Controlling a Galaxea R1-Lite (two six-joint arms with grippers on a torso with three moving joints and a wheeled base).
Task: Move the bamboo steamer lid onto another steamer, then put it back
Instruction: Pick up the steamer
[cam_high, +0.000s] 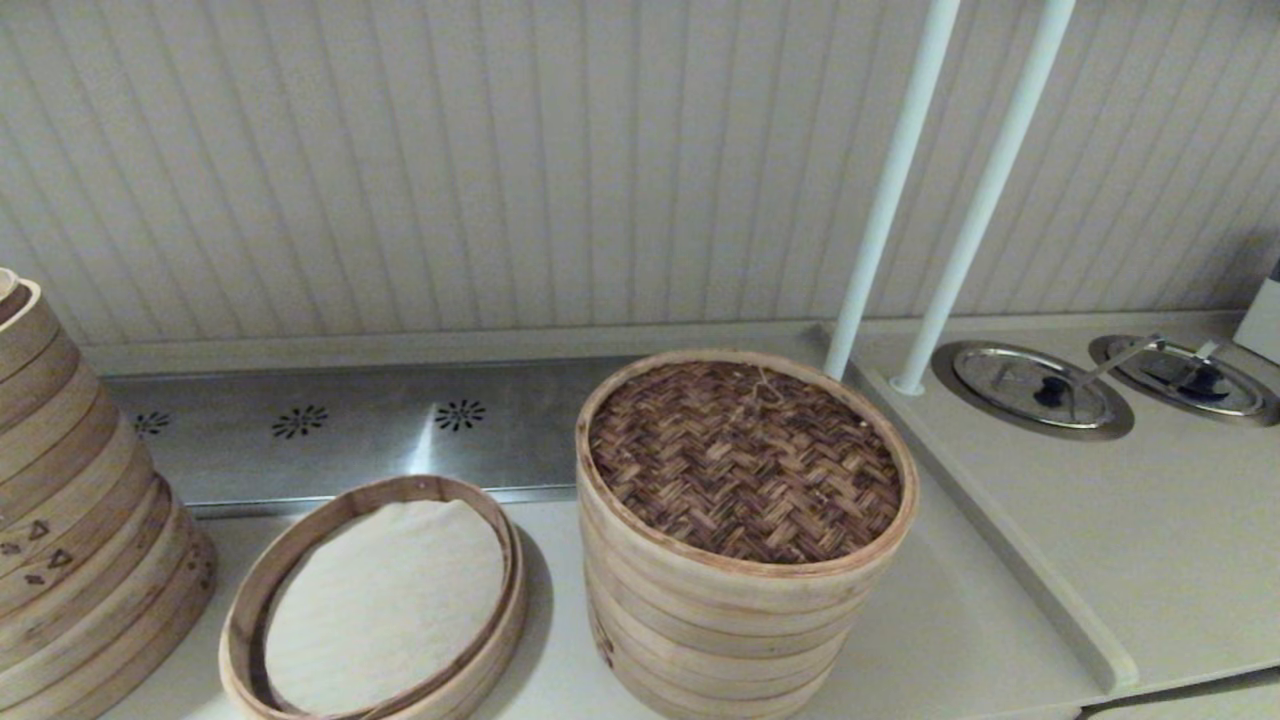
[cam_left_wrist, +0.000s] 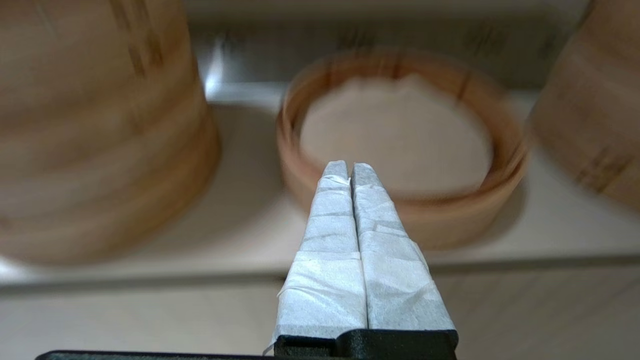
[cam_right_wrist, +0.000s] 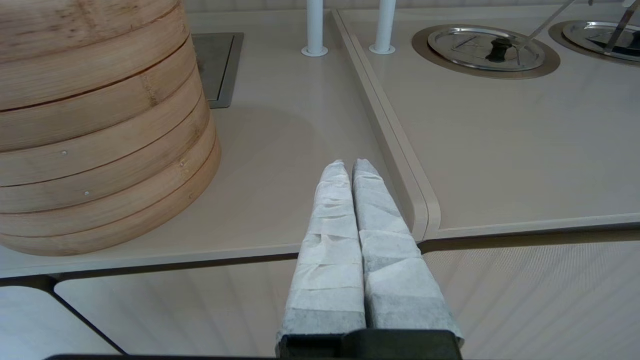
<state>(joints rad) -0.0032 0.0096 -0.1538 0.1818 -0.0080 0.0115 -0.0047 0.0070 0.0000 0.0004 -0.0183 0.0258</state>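
The bamboo steamer lid (cam_high: 745, 457), dark herringbone weave with a pale rim and a small string loop, lies on top of the multi-tier steamer stack (cam_high: 720, 630) in the middle of the counter. To its left sits the low single steamer tray (cam_high: 375, 600) lined with white cloth, also in the left wrist view as the same tray (cam_left_wrist: 400, 135). My left gripper (cam_left_wrist: 349, 166) is shut and empty, held before the counter edge facing that tray. My right gripper (cam_right_wrist: 350, 164) is shut and empty, off the counter's front edge, to the right of the stack (cam_right_wrist: 95, 125). Neither gripper shows in the head view.
A big steamer stack with triangle cut-outs (cam_high: 80, 520) stands at the far left. Two white poles (cam_high: 900, 190) rise behind the lidded stack. Two round steel lids (cam_high: 1030, 385) are set into the raised counter section on the right, beyond a ridge (cam_high: 1010, 560).
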